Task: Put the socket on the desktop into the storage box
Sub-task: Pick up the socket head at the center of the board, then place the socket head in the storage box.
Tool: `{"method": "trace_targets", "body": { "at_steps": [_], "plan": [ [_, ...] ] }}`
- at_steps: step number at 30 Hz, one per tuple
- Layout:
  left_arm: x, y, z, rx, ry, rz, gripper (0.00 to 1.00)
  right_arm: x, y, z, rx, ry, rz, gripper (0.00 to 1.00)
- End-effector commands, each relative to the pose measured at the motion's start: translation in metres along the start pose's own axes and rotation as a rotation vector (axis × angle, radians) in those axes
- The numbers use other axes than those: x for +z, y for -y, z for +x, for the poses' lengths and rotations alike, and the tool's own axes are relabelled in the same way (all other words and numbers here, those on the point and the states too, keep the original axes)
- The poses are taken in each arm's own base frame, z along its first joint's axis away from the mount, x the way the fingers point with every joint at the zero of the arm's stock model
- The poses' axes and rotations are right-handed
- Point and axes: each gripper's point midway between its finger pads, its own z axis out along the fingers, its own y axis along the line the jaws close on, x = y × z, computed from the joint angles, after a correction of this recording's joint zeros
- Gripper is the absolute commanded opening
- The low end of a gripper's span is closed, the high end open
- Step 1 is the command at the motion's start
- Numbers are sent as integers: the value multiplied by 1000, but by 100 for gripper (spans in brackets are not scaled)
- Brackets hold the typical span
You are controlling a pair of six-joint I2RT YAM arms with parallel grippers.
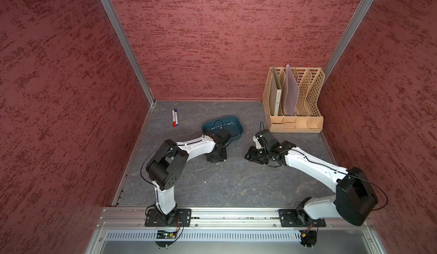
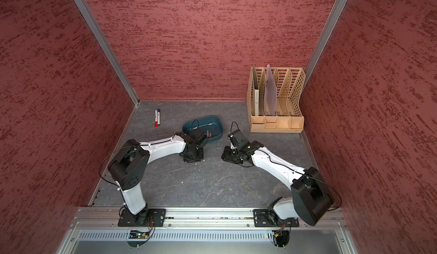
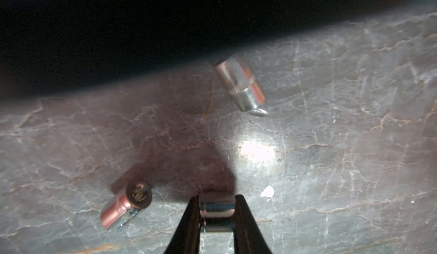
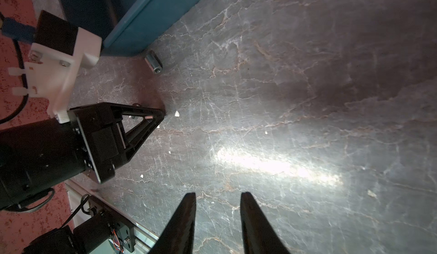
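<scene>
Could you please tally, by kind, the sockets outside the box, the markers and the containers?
Shiny steel cylindrical socket outside the box: 3
White marker pen: 2
Dark teal plastic storage box: 1
Beige lattice file rack: 1
Total: 7

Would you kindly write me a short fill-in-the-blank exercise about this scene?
1. The left gripper is shut on a ___.
2. The right gripper is open and holds ___.
3. In the left wrist view, ___ other sockets lie on the desktop.
Missing words: socket; nothing; two.
</scene>
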Motion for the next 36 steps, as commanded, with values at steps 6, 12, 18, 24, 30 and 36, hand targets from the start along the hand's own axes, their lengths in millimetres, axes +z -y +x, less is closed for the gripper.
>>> {"method": "trace_targets", "body": {
  "at_steps": [6, 12, 18, 24, 30, 36],
  "plan": [
    [-32, 23, -20, 40, 65, 75, 10, -4, -35, 4, -97, -4, -110, 36],
    [-50, 33, -37, 46, 90, 114, 10, -8, -53, -5, -112, 20, -161, 36],
    [-70, 40, -65, 51, 128, 139, 10, -14, -70, -23, -135, 56, -170, 37],
    [-82, 40, -94, 40, 166, 148, 10, -7, -83, -41, -145, 73, -167, 37],
    [-84, 34, -123, 11, 192, 154, 11, -3, -90, -57, -146, 91, -160, 37],
    [-70, 33, -151, 12, 205, 160, 11, 3, -88, -70, -120, 108, -148, 37]
  ]
}}
